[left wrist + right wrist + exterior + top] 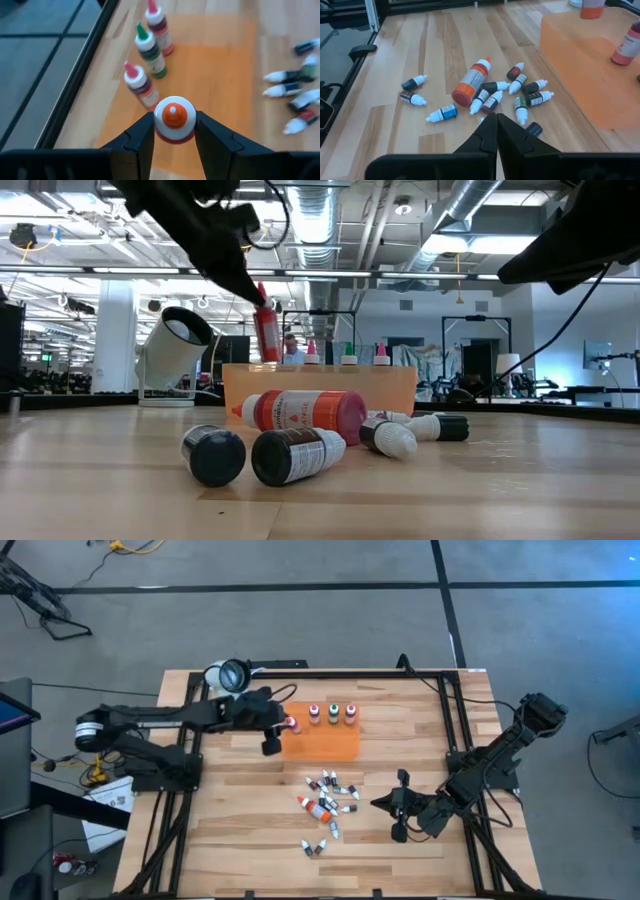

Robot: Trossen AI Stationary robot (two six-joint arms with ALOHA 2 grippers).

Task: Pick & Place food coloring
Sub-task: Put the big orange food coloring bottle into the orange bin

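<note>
An orange tray [325,744] lies at the table's far middle, with three food coloring bottles [333,713] standing upright along its far edge. My left gripper [283,726] is over the tray's left end, shut on a red food coloring bottle [267,332]. Many more food coloring bottles [325,805] lie on their sides on the wood nearer the front, a larger orange one [471,82] among them. My right gripper [496,127] hangs shut just right of that pile, touching nothing. My left gripper pinches the red bottle between its two fingers at its upper part, just under the white cap [173,131], one finger [141,137] on each side. The fingers slant down from the table's left. The bottle stands nearly upright, orange tip up, its base just above the tray's left end.
A white lamp-like fixture [228,675] stands at the table's far left corner. Black frame rails [450,710] run along the table's sides and far edge. Bare wood [240,830] lies left of the pile.
</note>
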